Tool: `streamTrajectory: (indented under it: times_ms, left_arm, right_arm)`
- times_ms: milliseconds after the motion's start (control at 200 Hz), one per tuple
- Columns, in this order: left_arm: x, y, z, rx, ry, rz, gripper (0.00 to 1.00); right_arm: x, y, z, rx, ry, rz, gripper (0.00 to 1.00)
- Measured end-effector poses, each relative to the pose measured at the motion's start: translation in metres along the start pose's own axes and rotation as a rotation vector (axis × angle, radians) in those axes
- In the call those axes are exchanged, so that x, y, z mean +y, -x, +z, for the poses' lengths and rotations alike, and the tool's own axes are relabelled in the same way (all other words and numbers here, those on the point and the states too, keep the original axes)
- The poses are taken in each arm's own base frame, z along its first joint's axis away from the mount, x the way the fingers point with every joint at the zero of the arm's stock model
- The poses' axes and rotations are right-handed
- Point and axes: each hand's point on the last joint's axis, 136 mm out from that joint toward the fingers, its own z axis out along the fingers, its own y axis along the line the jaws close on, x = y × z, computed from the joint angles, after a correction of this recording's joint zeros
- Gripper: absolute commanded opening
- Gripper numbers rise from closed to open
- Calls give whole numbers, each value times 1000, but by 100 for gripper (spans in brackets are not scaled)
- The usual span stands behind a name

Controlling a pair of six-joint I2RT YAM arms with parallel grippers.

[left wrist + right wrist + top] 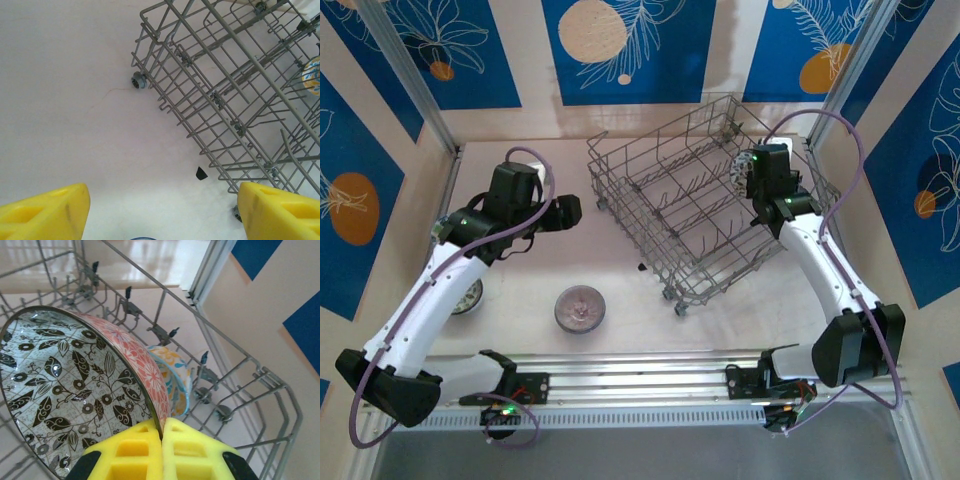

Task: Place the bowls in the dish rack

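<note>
Right gripper (162, 436) clenched on rim of leaf-patterned round ceramic bowl (65, 390), tilted over grey wire dish rack (670, 215), beside orange-yellow-blue bowl (176, 372). Left gripper (161, 212) spread, empty. Top view added pinkish-grey bowl (580, 308) on white table (650, 310).

The dish rack (705, 215), a grey wire basket, is seen right of centre in the top view, turned at an angle. A leaf-patterned bowl (65, 385), pink-floral outside, is held by the right gripper above it, just before an orange-yellow-blue bowl (176, 375). A pinkish-grey bowl (580, 308) is laid flat lower left of centre, apart from the rack.
</note>
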Motion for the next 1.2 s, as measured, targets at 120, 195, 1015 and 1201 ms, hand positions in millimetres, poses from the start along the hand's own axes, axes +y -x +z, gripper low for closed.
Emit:
streamTrajectory:
  times_ms: [120,195,1015,1201]
  left_arm:
    - [1,-2,2,4,1,0,78]
    - [1,-2,2,5,2,0,78]
    - [6,-13,13,33,2,-5,78]
    - [4,-12,16,40,-14,-2,78]
  right_arm:
    - [-10,-9,12,-12,-48,-26,0]
    - [-14,-15,19,-23,-75,-45,0]
    - [-29,-12,30,-228,-243,-231,0]
    - [-30,-8,32,-252,-272,-281,0]
